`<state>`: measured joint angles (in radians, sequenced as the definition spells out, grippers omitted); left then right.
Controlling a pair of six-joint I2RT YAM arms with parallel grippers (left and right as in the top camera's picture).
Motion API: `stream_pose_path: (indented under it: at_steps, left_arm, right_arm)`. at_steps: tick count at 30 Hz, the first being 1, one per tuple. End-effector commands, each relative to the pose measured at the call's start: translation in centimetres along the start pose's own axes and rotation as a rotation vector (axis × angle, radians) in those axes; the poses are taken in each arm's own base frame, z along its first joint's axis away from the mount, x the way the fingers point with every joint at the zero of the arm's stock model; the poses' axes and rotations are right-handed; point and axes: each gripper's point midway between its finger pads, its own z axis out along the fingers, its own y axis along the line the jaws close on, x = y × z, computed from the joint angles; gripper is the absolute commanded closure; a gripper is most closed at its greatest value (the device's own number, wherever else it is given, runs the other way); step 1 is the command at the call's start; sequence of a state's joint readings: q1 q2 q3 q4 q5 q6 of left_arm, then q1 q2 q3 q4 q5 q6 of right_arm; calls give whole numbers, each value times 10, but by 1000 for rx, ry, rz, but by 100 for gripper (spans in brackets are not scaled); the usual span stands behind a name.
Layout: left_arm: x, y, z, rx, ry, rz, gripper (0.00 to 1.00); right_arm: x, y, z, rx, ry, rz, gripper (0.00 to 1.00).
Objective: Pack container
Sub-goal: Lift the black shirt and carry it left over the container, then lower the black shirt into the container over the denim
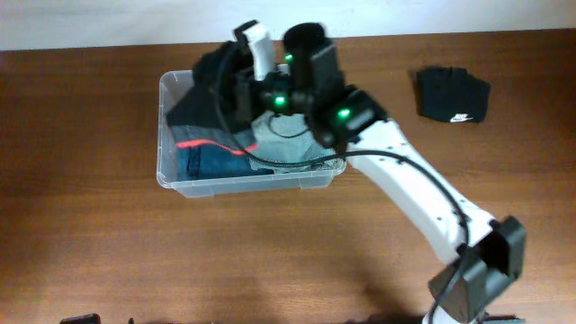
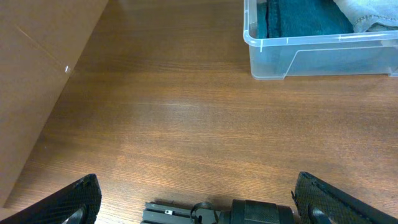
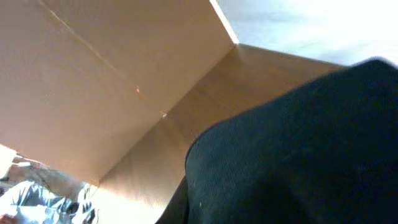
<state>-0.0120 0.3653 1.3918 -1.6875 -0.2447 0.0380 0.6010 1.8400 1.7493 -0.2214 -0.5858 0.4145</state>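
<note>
Brown wood-grain table (image 1: 270, 261) fills nearly the whole overhead view. Pale off-white strip (image 1: 90, 22) runs along its far edge; wall or floor, can't tell. Left wrist view: flat matte brown surface (image 2: 37, 81) past the table's left edge, with a thin straight seam across it. Right wrist view: similar tan surface (image 3: 93, 68) with a seam, bright white area (image 3: 298, 25) top right. Light is even, with a soft sheen on the wood.
</note>
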Motion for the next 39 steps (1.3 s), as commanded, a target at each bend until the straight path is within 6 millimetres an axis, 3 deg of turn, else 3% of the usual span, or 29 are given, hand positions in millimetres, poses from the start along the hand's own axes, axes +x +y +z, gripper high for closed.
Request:
stream_pose_path:
  at_steps: [1,7,14,20,25,29,35,39]
  left_arm:
    - [0,3,0,-13,-1,4,1]
    - [0,3,0,-13,-1,4,1]
    - [0,3,0,-13,-1,4,1]
    - [0,3,0,-13,-1,4,1]
    - [0,3,0,-13,-1,4,0]
    - [0,3,0,-13,-1,4,1]
    - [0,3,0,-13,-1,4,1]
    - [0,3,0,-13,-1,4,1]
  right_arm:
    - [-9,-2,14,21,-58,25,96]
    - [4,-22,40,17,-56,55,96]
    - [56,-63,77,33,59,212,96]
    - [84,-76,90,15,125,300,96]
    - [85,-74,90,4,133,309,96]
    - [81,-81,86,12,124,313,80]
    - [65,-120,66,78,81,339,72]
    - [56,-149,48,125,60,338,53]
